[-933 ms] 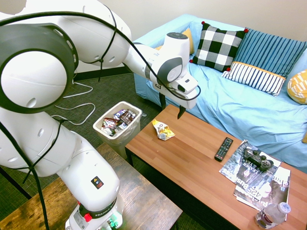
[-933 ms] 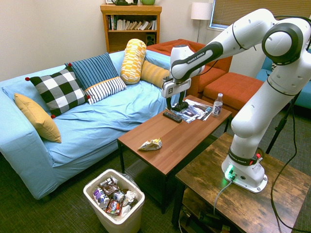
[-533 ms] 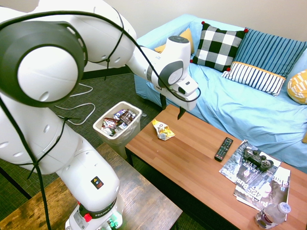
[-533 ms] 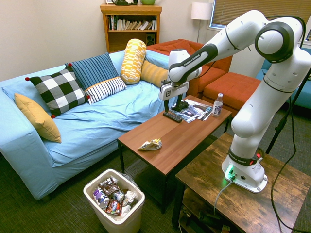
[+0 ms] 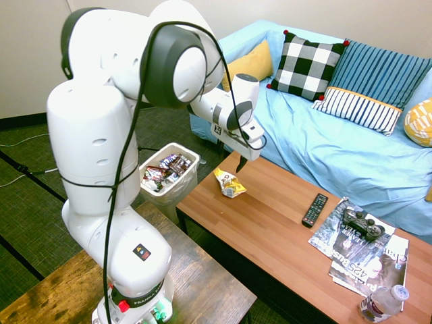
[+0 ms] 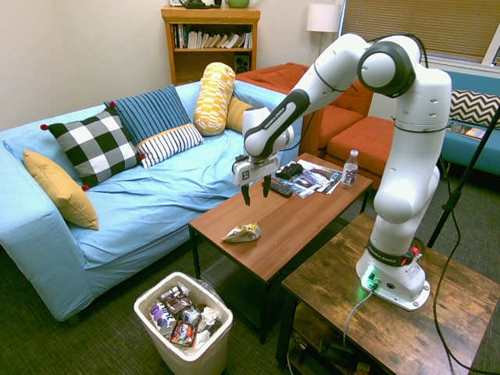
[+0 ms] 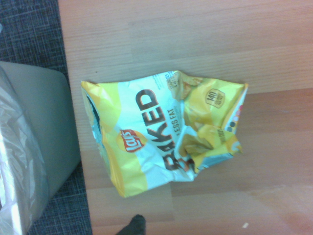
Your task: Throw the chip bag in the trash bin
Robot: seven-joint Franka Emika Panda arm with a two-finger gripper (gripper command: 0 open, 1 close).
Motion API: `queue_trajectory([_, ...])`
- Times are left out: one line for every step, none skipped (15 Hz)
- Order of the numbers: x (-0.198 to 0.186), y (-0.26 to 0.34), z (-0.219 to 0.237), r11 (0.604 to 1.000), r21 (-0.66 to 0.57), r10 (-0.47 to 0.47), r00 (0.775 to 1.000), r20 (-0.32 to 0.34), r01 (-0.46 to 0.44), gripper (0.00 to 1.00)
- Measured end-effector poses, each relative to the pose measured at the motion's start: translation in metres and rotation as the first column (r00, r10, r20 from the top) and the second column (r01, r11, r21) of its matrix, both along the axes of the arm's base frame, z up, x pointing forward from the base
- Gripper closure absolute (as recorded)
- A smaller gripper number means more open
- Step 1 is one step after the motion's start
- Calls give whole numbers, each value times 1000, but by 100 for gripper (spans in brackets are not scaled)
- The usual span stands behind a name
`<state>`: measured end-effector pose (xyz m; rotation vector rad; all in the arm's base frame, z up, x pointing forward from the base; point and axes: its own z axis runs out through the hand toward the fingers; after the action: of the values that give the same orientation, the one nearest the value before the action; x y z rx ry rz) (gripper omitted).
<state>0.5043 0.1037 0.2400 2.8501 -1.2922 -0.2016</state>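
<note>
The chip bag point(image 5: 229, 183) lies crumpled on the wooden coffee table point(image 5: 270, 229), near the end closest to the trash bin. It is yellow and white; the wrist view shows the chip bag point(image 7: 161, 142) filling the middle, flat on the wood. My gripper point(image 6: 256, 193) hangs open a short way above the chip bag point(image 6: 242, 232), fingers pointing down, holding nothing. The white trash bin point(image 5: 181, 191) stands on the carpet just off that table end, with several dark wrappers inside. The second exterior view has the trash bin point(image 6: 184, 361) low in front, and the trash bin point(image 7: 34, 147) also shows in the wrist view.
Farther along the table lie a black remote point(image 5: 314, 210), magazines point(image 5: 351, 260) with a game controller point(image 5: 363, 224) on them, and a water bottle point(image 5: 383, 303). The blue sofa point(image 5: 337, 148) with pillows runs behind the table.
The arm has swung along the table toward the bin end and dropped lower. The gripper now hangs over the chip bag. The bag has not moved.
</note>
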Motion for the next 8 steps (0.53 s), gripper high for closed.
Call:
queue_trajectory([9,5,-12,1000,1,-17,1000,-15,17,0])
queue_trajectory([17,9,-25,999,2,-37,999,-31,37,0])
queue_trajectory([26,10,-36,998,3,-59,997,-47,59,0])
queue_trajectory([33,10,-47,997,0,-73,995,-64,73,0])
queue_trajectory([39,10,-57,997,-3,-81,994,-79,81,0])
queue_trajectory([42,10,-67,996,-6,-85,992,-97,85,0])
queue_trajectory([43,11,-75,996,-11,-86,990,-113,85,0])
queue_trajectory([44,12,-83,996,-15,-87,988,-128,85,0])
